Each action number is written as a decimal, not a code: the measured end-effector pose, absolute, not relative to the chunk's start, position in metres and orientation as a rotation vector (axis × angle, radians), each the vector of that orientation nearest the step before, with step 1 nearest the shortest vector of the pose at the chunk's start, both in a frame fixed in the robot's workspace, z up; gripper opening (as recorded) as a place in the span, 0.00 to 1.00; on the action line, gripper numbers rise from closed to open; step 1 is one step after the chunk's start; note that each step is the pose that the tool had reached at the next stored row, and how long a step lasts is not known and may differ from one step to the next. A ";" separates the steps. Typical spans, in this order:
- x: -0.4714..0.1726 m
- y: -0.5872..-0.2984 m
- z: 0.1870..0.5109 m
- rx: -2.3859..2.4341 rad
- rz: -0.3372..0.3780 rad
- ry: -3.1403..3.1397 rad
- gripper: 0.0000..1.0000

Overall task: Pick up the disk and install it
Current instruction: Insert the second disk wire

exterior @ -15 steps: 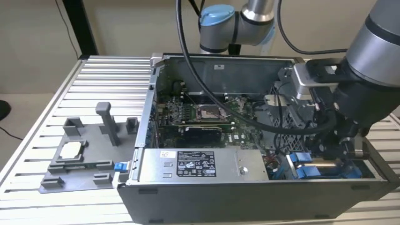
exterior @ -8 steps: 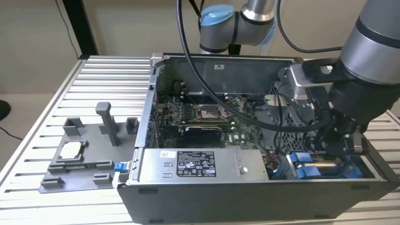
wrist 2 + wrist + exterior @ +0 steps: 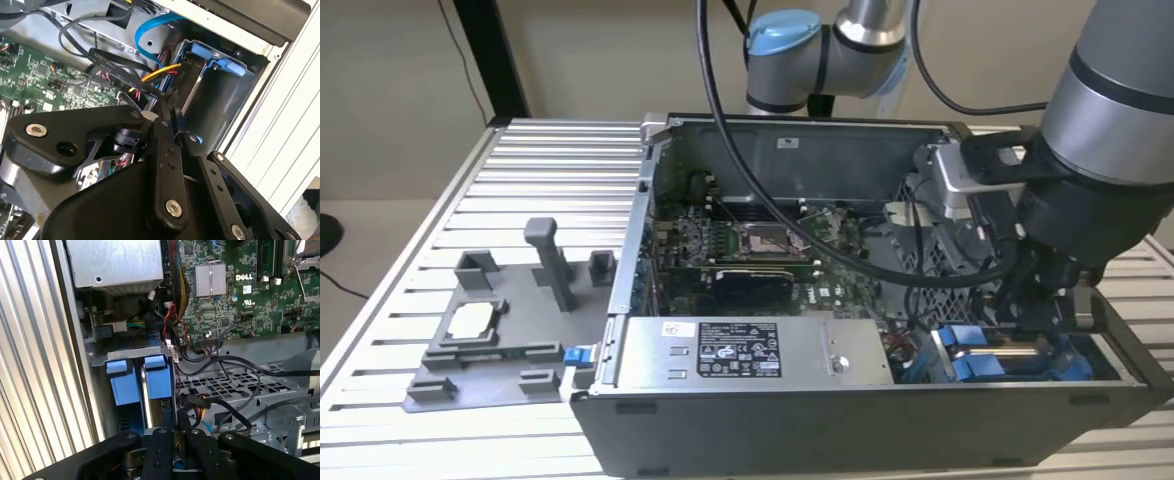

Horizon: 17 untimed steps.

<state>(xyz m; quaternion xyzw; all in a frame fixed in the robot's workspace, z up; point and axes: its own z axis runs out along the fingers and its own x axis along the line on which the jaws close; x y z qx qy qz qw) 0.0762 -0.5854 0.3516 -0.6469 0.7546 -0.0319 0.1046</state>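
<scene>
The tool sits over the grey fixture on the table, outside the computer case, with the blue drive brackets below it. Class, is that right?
Not quite. The exterior view shows the tool inside the computer case, at the drive bay with the blue drive brackets. The grey fixture lies apart on the table.

— Where is the disk (image 3: 159, 390)?
— It stands on its edge, down in a slot at the corner of the computer case.
— What does it look like?
— Thin and silver, with blue plastic around it.
</scene>
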 end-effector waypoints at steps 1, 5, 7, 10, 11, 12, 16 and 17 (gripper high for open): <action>0.076 -0.585 0.352 -1.907 -0.094 2.225 0.00; 0.076 -0.585 0.351 -1.906 -0.094 2.224 0.00; 0.076 -0.585 0.351 -1.903 -0.095 2.221 0.00; 0.076 -0.585 0.349 -1.900 -0.102 2.216 0.00; 0.076 -0.585 0.348 -1.901 -0.103 2.214 0.00; 0.076 -0.585 0.348 -1.904 -0.103 2.210 0.00; 0.075 -0.585 0.346 -1.933 -0.099 2.183 0.00; 0.075 -0.585 0.345 -1.944 -0.098 2.172 0.00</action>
